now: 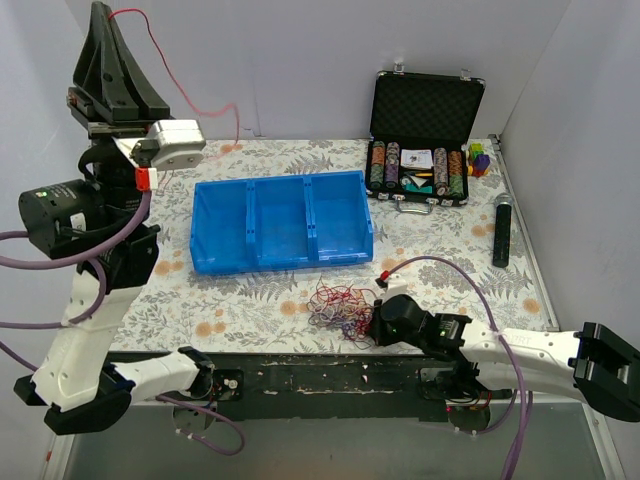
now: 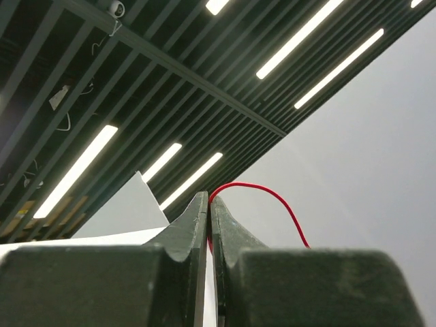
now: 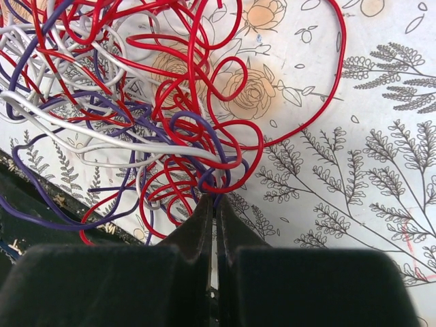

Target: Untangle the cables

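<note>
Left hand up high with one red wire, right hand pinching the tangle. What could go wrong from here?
1. The right hand seems shut on several strands of the tangle at once; pulling may tighten knots.
2. The tangle lies at the near edge of the table, and purple strands appear to overhang it; a tug could drag it off.
3. The left hand pinches the red wire only at its fingertips; it may slip out.

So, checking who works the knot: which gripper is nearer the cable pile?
Right. The right gripper is shut at the edge of the cable pile; the left gripper is high at far left, pinching one red cable.
</note>
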Tool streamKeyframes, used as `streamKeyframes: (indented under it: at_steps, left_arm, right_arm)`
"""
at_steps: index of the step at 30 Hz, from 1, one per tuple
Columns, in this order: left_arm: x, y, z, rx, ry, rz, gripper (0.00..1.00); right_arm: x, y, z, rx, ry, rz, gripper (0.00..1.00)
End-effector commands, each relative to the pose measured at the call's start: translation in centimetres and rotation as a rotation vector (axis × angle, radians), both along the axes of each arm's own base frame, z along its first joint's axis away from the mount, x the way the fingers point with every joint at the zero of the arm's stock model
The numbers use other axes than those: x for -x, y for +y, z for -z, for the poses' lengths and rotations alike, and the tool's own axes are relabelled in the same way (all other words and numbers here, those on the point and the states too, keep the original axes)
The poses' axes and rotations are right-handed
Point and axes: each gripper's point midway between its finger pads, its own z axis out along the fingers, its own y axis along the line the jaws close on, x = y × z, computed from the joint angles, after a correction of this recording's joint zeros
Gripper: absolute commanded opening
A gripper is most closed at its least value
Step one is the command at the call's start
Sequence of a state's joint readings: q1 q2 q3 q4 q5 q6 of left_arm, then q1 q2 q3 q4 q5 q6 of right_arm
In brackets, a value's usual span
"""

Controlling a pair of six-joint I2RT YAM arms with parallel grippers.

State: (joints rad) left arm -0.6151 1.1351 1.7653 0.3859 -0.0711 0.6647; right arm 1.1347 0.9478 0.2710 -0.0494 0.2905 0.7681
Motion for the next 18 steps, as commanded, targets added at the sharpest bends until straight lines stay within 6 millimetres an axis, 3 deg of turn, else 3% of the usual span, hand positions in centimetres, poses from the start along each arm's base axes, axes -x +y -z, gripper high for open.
streamKeyframes:
  at_steps: [1,18]
  left_arm:
    - [-1.3,-0.4,1.8,-0.006,0.067,0.006,0.0]
    - [-4.2,-2.3,6.3,-0.035,0.151,0.031,0.0]
  right_arm:
    - [0.4,-2.1,1.4,0.079,0.009,0.022,0.01]
    - [0.3,-1.7,0.7,0.035,-0.004,0.021,0.01]
